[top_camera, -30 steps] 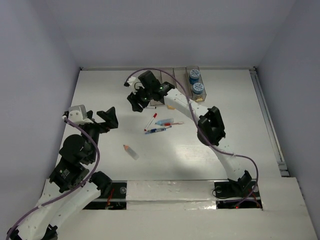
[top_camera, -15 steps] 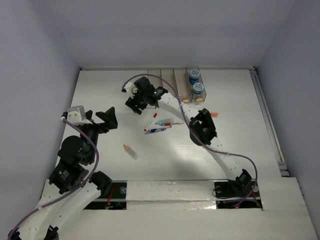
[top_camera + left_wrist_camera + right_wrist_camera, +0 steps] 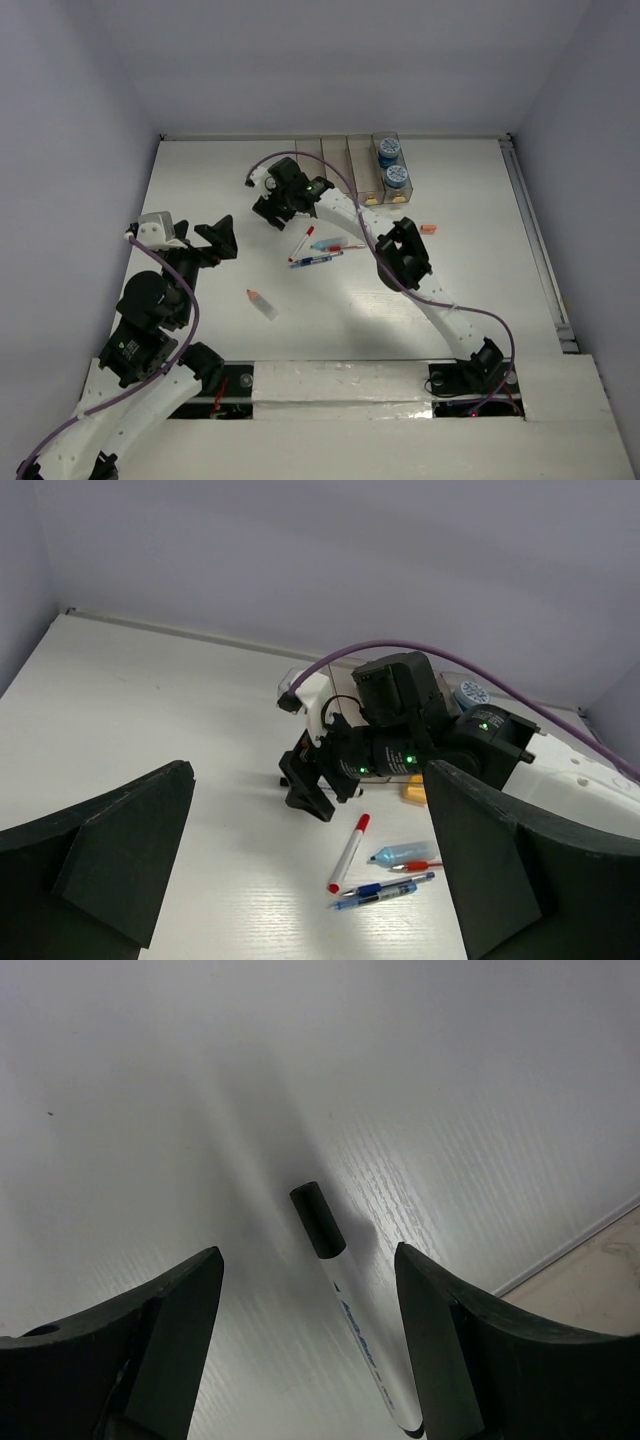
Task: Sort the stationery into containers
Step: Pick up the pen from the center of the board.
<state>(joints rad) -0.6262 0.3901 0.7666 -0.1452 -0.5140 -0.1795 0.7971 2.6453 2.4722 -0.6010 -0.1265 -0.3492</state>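
The black-capped white marker (image 3: pixel 355 1320) lies flat on the tabletop toward the far edge, just left of the containers (image 3: pixel 358 150). The right hand (image 3: pixel 270 212) hangs over it with fingers spread either side, touching nothing. The containers stand in a row against the far edge. Two blue rolls (image 3: pixel 389 152) sit in the rightmost one, and that is all the sorting I can make out.

Much is left, I judge. A red-capped marker (image 3: pixel 301 243), a blue pen (image 3: pixel 316 260), a blue stick (image 3: pixel 328 243) and a thin red pen (image 3: pixel 352 246) are bunched mid-tabletop. An orange-tipped stick (image 3: pixel 262 303) lies alone toward the near edge, and a small orange piece (image 3: pixel 429 229) lies toward the right edge.

The left hand (image 3: pixel 226 236) hovers near the left edge, spread wide and empty.
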